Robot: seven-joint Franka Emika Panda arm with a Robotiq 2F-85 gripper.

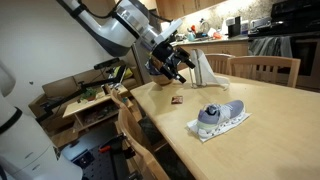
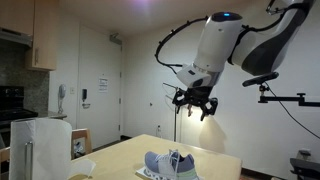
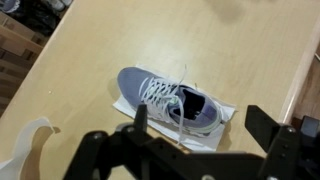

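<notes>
A blue-grey sneaker with white laces lies on a white sheet of paper on the wooden table. In both exterior views the sneaker rests near the table's front part. My gripper hangs well above it, open, with nothing between its dark fingers. The gripper is high in the air, apart from the shoe, in both exterior views.
A small dark object lies on the table between the gripper and the shoe. A white paper-towel roll stands on the table. Wooden chairs border it. Cluttered shelves stand beside it.
</notes>
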